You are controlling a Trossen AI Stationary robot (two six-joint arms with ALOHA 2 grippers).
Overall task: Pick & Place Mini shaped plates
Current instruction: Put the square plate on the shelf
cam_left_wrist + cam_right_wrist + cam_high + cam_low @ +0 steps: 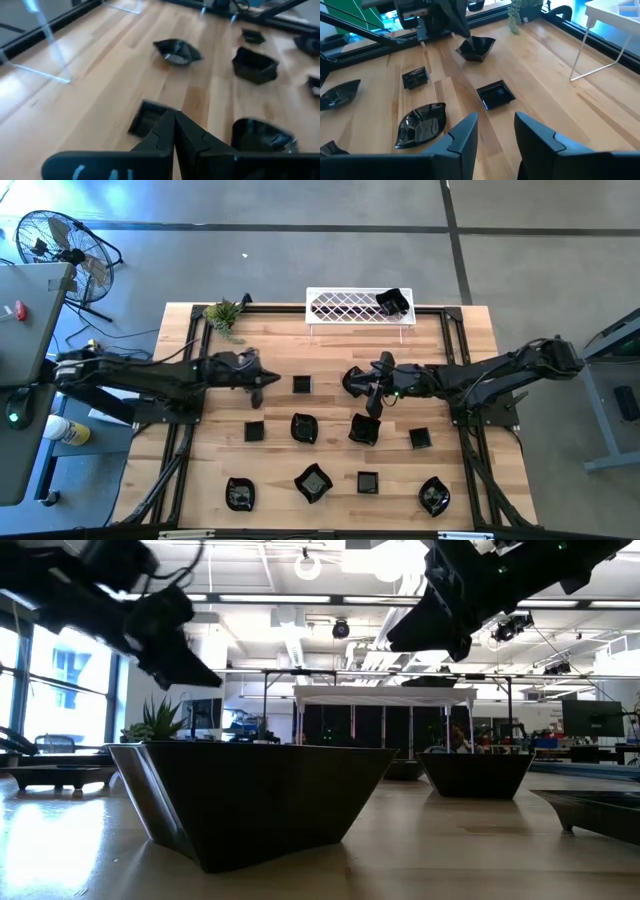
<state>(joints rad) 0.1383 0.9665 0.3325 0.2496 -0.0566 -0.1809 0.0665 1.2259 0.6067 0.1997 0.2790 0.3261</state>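
Over the light wooden table, left gripper hovering with jaws pressed together, right gripper hanging with jaws apart and empty, tiny glossy black dishes lying scattered, one sitting on the white lattice wire rack.

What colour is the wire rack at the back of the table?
White, with a diamond lattice top: the white lattice wire rack shows best in the high view.

Your left arm reached in from the table's left side, its gripper hanging above the wood with fingers pressed together. Your right arm stretched in from the right, its gripper spread apart and empty.
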